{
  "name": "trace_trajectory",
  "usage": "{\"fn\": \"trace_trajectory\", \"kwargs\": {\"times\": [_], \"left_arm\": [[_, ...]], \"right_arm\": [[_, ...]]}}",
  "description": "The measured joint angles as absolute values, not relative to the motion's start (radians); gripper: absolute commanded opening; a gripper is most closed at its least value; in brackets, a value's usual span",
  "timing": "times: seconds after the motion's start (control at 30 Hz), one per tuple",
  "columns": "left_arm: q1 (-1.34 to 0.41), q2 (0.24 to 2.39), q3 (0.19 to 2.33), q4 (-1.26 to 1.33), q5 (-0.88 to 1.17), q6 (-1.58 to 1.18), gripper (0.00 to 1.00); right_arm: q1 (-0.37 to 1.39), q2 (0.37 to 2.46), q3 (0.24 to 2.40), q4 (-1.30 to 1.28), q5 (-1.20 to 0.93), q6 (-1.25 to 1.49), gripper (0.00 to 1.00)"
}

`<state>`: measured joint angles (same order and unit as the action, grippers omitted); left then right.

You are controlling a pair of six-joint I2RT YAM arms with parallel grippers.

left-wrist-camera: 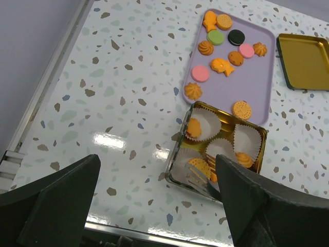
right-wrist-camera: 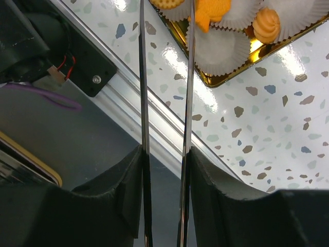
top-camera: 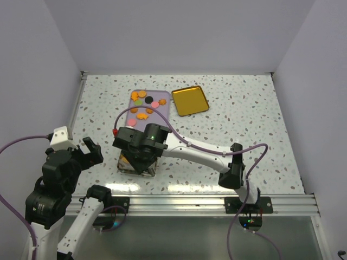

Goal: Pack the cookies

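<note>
Several cookies (left-wrist-camera: pixel 221 49) lie on a lilac tray (left-wrist-camera: pixel 257 87), also seen from above (top-camera: pixel 143 105). Below it stands a gold tin (left-wrist-camera: pixel 177 159) lined with white paper cups, some holding orange cookies (left-wrist-camera: pixel 194 127). My right gripper (top-camera: pixel 142 157) hangs over the tin, shut on metal tongs (right-wrist-camera: pixel 143 77). The tong blades run up between its jaws (right-wrist-camera: pixel 165 152) to the tin, where a fish-shaped cookie (right-wrist-camera: pixel 208 13) and a swirl cookie (right-wrist-camera: pixel 266 24) sit in cups. A slotted tong tip (left-wrist-camera: pixel 198 177) rests over a round cookie. My left gripper (left-wrist-camera: pixel 158 170) is open and holds nothing, left of the tin.
The tin's gold lid (top-camera: pixel 190 100) lies to the right of the tray, near the back. An aluminium rail (top-camera: pixel 190 203) runs along the table's near edge. White walls close the left, back and right sides.
</note>
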<state>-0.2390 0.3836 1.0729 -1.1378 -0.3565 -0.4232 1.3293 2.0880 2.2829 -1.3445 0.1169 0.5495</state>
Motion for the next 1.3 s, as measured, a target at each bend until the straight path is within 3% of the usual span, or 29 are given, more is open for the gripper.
{"fn": "trace_trajectory", "kwargs": {"times": [0.17, 0.37, 1.0, 1.3], "left_arm": [[-0.239, 0.38, 1.073, -1.138, -0.347, -0.422, 1.0], [-0.239, 0.38, 1.073, -1.138, -0.344, -0.422, 1.0], [-0.239, 0.377, 1.073, -1.138, -0.337, -0.407, 1.0], [-0.239, 0.377, 1.073, -1.137, -0.337, -0.407, 1.0]], "right_arm": [[1.328, 2.094, 2.283, -1.342, 0.121, 0.562, 0.34], [1.328, 2.13, 2.284, -1.34, 0.121, 0.572, 0.46], [1.312, 2.148, 2.394, -1.343, 0.166, 0.575, 0.5], [1.143, 2.148, 2.405, -1.343, 0.173, 0.54, 0.51]]}}
